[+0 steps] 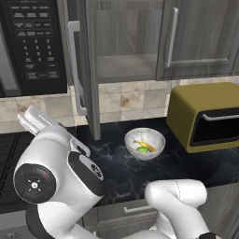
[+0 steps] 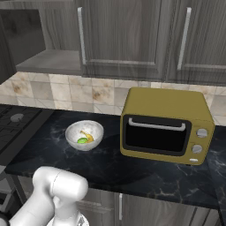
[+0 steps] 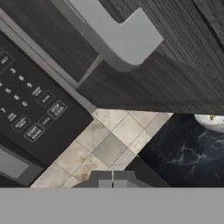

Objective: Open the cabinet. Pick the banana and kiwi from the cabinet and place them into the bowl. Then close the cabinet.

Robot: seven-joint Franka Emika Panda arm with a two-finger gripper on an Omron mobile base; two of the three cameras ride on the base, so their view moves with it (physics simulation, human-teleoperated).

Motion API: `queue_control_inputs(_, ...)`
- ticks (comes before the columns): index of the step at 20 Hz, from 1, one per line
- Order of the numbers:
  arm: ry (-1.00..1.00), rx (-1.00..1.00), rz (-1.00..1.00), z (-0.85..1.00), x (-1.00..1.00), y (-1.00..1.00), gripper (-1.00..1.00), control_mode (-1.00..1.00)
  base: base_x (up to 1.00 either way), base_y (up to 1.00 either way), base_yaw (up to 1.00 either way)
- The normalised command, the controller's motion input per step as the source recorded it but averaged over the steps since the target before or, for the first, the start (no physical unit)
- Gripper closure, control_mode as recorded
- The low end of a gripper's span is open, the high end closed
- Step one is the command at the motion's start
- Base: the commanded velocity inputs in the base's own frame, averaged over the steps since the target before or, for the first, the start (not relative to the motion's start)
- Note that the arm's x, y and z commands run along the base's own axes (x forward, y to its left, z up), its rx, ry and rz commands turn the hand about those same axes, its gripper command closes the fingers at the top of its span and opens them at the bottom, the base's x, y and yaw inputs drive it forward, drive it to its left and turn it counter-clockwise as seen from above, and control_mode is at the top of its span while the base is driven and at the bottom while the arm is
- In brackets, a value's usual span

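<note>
- Black marbled counter (image 1: 121,172) runs under the cabinet (image 1: 126,42), whose left door stands open.
- Bowl (image 1: 145,143) sits mid-counter near the tiled back edge, holding the banana (image 1: 144,145) and kiwi (image 1: 141,150).
- Gripper (image 3: 112,177) is pressed together, empty, near the door's handle (image 1: 74,65).

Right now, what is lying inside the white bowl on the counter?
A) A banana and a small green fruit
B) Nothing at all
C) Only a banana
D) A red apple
A: in the left base view the white bowl on the dark counter holds the yellow banana with the green kiwi beside it.
</note>
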Motion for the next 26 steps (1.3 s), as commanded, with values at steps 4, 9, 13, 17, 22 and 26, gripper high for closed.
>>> queue_control_inputs(4,0.0,0.0,-0.09,0.0,0.18,0.0,1.0,-1.0,0.0,0.0,0.0)
queue_control_inputs(9,0.0,0.0,-0.08,-0.03,0.29,0.0,1.0,-1.0,0.0,0.0,0.0)
queue_control_inputs(13,0.0,0.0,-0.07,-0.11,0.34,0.0,1.0,-1.0,0.0,0.0,0.0)
queue_control_inputs(17,0.0,0.0,-0.06,-0.16,0.35,0.0,1.0,-1.0,0.0,0.0,0.0)
queue_control_inputs(22,-0.01,0.0,-0.06,-0.11,0.29,0.0,1.0,-1.0,0.0,0.0,0.0)
queue_control_inputs(26,-0.02,0.0,-0.05,-0.02,0.22,0.0,1.0,-1.0,0.0,0.0,0.0)
